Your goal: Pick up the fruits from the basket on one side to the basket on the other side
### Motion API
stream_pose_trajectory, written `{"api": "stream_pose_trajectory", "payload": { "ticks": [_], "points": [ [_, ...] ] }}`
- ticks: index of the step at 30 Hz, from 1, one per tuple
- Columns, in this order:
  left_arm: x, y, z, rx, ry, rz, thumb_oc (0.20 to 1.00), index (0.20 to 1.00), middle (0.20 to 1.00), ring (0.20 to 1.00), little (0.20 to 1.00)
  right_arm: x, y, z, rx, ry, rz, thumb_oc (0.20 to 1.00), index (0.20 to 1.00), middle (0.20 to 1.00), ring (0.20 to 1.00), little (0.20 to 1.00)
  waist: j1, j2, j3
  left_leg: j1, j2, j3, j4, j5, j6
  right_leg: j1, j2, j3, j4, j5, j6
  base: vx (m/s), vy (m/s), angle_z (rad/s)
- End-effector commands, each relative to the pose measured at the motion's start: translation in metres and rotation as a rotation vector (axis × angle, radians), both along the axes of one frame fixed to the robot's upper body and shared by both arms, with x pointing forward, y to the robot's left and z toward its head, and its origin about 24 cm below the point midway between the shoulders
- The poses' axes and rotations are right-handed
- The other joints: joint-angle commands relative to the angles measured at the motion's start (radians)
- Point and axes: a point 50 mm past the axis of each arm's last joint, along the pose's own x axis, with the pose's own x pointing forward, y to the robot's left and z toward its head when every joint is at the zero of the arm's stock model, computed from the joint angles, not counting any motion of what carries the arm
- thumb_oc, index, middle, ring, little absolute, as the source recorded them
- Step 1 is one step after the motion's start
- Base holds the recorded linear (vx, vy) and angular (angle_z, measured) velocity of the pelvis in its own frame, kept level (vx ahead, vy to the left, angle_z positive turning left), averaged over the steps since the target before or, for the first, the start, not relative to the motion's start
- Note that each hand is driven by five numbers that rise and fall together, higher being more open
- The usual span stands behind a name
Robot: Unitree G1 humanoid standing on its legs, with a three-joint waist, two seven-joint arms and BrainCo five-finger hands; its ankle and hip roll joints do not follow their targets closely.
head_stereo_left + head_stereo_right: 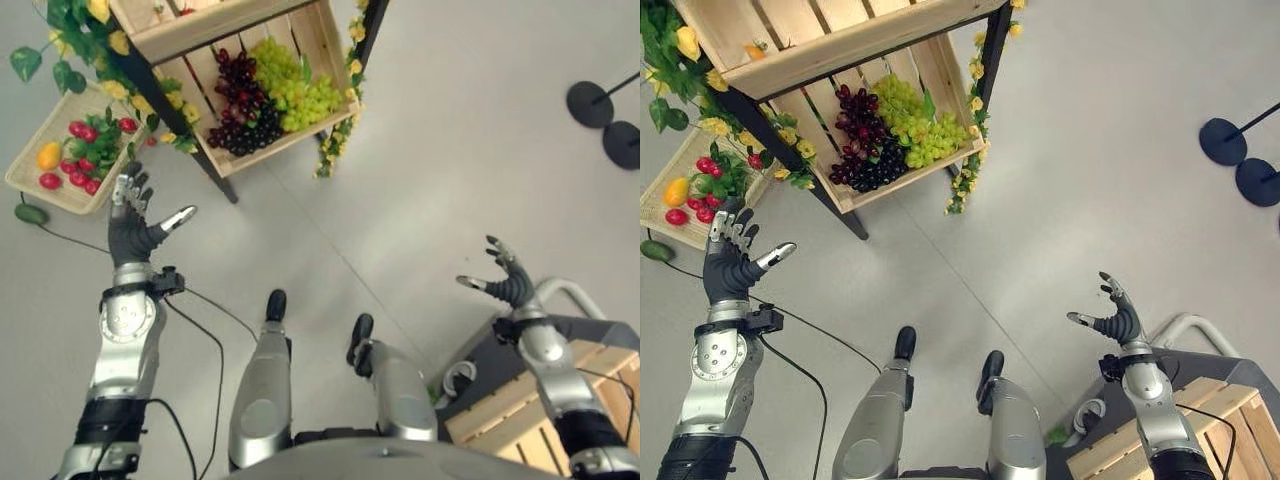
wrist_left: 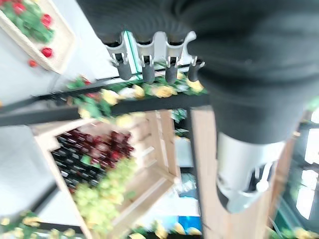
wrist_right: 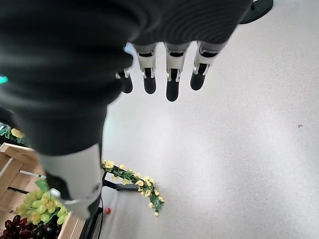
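A flat wicker basket (image 1: 30, 178) lies on the floor at the far left, holding red fruits (image 1: 82, 130), a yellow one (image 1: 48, 155) and green leaves. My left hand (image 1: 133, 222) hovers open just beside its near right edge, fingers spread and empty. Across the floor at the lower right stands a wooden crate (image 1: 520, 410) on a dark cart. My right hand (image 1: 508, 277) is raised open above the crate's left side, holding nothing. The basket also shows in the left wrist view (image 2: 60, 47).
A black-framed shelf stand holds a wooden crate (image 1: 320, 40) of green grapes (image 1: 300, 92) and dark grapes (image 1: 240, 105), trimmed with yellow flower garlands (image 1: 345, 110). A green fruit (image 1: 30, 213) lies on the floor by the basket. Two round black stand bases (image 1: 605, 115) sit far right.
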Motion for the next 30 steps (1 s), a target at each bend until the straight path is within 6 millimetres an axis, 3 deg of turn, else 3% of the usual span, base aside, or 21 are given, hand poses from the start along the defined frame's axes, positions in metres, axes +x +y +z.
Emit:
{"api": "stream_pose_trajectory", "payload": {
  "ticks": [1,13,30],
  "points": [
    [-0.011,-0.008,0.015,0.032,-0.114,-0.041,1.000,1.000,1.000,1.000,1.000,0.002,-0.012,0.007,-0.043,-0.029,-0.031,1.000,1.000,1.000,1.000,1.000,-0.020,0.001,-0.102,0.000,0.022,-0.009,0.040,-0.058,-0.015,0.013,-0.051,0.003,-0.068,0.080,0.061,0.00,0.000,0.00],
    [-0.019,-0.022,0.016,0.036,-0.121,-0.125,1.000,1.000,1.000,1.000,1.000,-0.002,-0.015,0.002,0.025,-0.038,-0.094,1.000,1.000,1.000,1.000,1.000,-0.053,-0.004,-0.181,0.099,0.052,0.049,0.040,-0.096,-0.015,0.089,-0.031,0.035,-0.097,0.076,0.075,0.06,0.025,-0.13],
    [-0.020,-0.023,-0.002,0.059,-0.016,-0.161,1.000,1.000,1.000,1.000,1.000,-0.009,-0.030,0.005,0.141,-0.119,-0.258,1.000,1.000,1.000,1.000,1.000,-0.109,-0.026,-0.291,0.254,0.055,0.197,0.043,-0.194,0.033,0.154,-0.023,0.177,-0.138,0.102,0.115,0.04,0.067,-0.34]
  ]
}}
